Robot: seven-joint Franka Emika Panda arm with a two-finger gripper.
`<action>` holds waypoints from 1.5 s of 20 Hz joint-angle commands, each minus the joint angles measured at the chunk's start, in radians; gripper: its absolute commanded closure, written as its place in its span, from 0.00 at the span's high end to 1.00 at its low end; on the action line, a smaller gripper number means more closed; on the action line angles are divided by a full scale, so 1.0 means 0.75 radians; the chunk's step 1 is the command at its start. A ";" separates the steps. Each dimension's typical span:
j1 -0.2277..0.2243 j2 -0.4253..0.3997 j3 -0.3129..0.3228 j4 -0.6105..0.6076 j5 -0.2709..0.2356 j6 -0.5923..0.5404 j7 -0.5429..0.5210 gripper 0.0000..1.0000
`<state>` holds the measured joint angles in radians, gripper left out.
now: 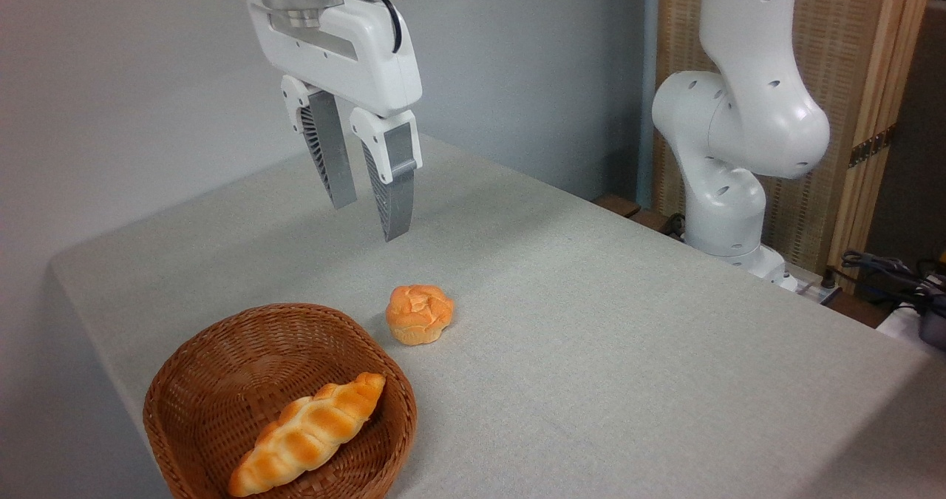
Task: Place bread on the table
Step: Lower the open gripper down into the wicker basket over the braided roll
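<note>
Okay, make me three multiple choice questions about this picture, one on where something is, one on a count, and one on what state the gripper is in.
1. Where does the braided bread lie?
A. In the wicker basket
B. On the bare table
C. Between the jaws

2. How many baked items are in view?
A. One
B. Two
C. Three

3. How does the gripper stand?
A. Shut on the bread
B. Resting in the basket
C. Open, empty, up in the air

Answers:
1. A, the long loaf rests inside the basket, leaning on its right wall.
2. B, only the loaf and the small round bun, which sits on the cloth just right of the basket.
3. C, the jaws are apart with nothing between them, high above the table.
</note>
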<state>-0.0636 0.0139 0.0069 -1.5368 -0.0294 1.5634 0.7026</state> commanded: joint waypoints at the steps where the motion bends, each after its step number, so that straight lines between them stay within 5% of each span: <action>1: 0.015 0.002 0.019 -0.019 0.013 0.012 0.014 1.00; 9: 0.040 0.006 0.028 -0.025 0.011 0.067 0.016 1.00; 14: 0.056 0.008 0.030 -0.190 0.033 0.443 0.016 1.00; 19: 0.056 0.049 0.028 -0.303 0.127 0.586 0.014 1.00; 30: 0.058 0.227 -0.021 -0.317 0.043 0.777 -0.151 1.00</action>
<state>-0.0200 0.1692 0.0102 -1.7745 0.0195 2.1201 0.6089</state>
